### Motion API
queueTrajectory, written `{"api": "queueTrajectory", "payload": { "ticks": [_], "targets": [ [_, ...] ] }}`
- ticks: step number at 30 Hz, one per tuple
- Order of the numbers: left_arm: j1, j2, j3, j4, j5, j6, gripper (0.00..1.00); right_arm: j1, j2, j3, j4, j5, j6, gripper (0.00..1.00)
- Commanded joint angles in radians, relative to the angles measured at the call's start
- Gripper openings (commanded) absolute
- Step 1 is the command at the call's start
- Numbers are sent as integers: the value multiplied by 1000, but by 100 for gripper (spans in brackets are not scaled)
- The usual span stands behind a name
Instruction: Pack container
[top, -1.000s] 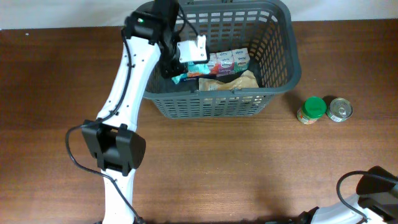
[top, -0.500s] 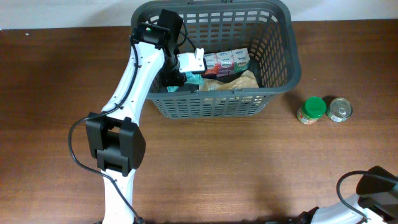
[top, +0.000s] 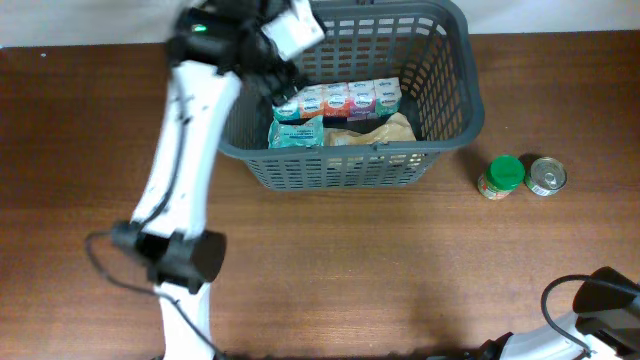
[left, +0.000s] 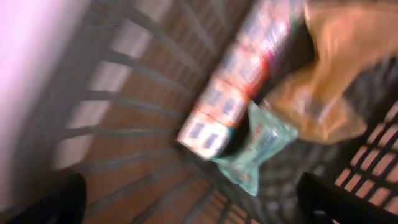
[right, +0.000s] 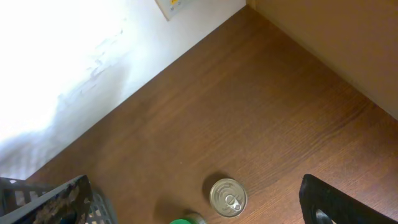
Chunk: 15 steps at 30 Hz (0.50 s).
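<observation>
The container (top: 470, 70), a dark grey lattice basket, stands at the back of the table. Inside lie a row of small cartons (top: 345, 100), a brown bag (top: 378, 130) and a teal packet (top: 297, 133). My left gripper (top: 292, 35) hovers open and blurred above the basket's far left corner, holding nothing. The left wrist view looks down between its spread fingers (left: 336, 202) at the teal packet (left: 261, 146), the cartons (left: 236, 93) and the basket wall (left: 124, 93). My right gripper (right: 208, 218) is open, high over the table's right side.
A green-lidded jar (top: 503, 175) and a tin can (top: 546, 176) stand on the wooden table right of the basket. The tin can (right: 228, 197) also shows in the right wrist view. Part of the right arm (top: 600, 300) sits at the bottom right corner.
The left gripper opened and let go of the teal packet, which now lies in the basket's front left. The arm then lifted up and back. The right arm has not moved.
</observation>
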<state>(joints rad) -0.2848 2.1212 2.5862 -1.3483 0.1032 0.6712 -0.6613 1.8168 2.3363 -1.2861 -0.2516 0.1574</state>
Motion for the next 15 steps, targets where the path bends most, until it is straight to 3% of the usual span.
{"api": "queueTrajectory", "payload": {
  "ticks": [1, 15],
  "targets": [
    [66, -147, 54, -17, -25, -107, 99, -1, -11, -1, -1, 5, 1, 99],
    [634, -219, -31, -55, -29, -463, 99, -1, -11, -1, -1, 5, 1, 99]
  ]
}}
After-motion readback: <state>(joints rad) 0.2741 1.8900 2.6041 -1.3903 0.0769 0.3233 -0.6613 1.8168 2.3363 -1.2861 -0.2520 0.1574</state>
